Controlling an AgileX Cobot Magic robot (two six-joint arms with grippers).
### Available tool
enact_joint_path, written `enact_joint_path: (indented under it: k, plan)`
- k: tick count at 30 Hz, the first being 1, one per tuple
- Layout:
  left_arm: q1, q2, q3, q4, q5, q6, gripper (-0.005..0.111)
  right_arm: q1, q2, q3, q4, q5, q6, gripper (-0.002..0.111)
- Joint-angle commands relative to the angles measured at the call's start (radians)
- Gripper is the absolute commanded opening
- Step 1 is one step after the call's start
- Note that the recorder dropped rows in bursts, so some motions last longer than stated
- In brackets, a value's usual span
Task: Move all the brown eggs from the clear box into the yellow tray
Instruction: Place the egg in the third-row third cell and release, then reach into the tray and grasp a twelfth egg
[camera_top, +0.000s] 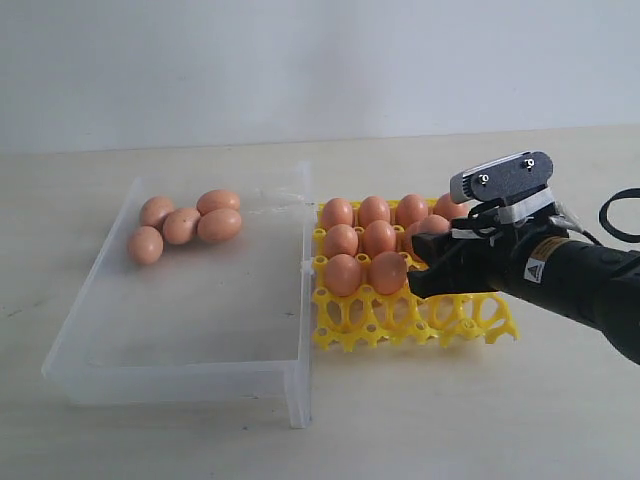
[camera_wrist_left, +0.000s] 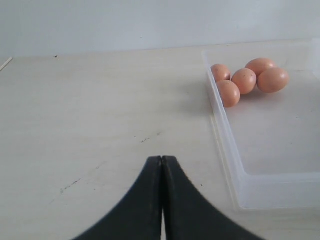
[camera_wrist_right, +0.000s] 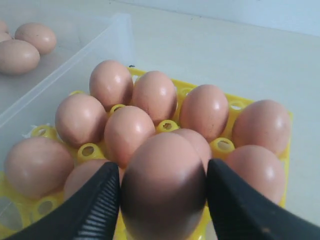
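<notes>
brown egg (camera_wrist_right: 162, 170), clamped in the right gripper (camera_wrist_right: 162, 200), is hanging over the crowded yellow tray (camera_wrist_right: 222, 146), risking cracking against seated eggs (camera_wrist_right: 127, 132).

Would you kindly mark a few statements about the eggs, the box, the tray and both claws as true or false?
1. Five brown eggs lie in the clear box. True.
2. The left claw is wide open. False: its fingers are pressed together, holding nothing, over the table.
3. The right claw is over the clear box. False: it is over the yellow tray, with an egg between its fingers.
4. The tray's row of cups nearest the exterior camera is empty. True.
5. The eggs in the box are spread evenly across it. False: they are bunched together at its far left corner.
</notes>
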Motion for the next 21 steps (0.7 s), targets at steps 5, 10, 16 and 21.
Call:
enact_joint_path:
  k: [5,10,16,21]
  plan:
    - [-0.005,-0.002,-0.004,-0.004,-0.009,0.005,0.000,-0.005,0.016,0.004,-0.021,-0.018,-0.006,0.060]
    - [-0.005,-0.002,-0.004,-0.004,-0.009,0.005,0.000,-0.003,-0.122,-0.023,-0.021,0.050,0.024,0.052]
    - [-0.005,-0.002,-0.004,-0.004,-0.009,0.005,0.000,0.085,-0.198,-0.331,-0.161,0.643,0.278,0.043]
    - [-0.005,-0.002,-0.004,-0.004,-0.009,0.005,0.000,0.211,-0.082,-0.627,-0.008,0.992,0.152,0.046]
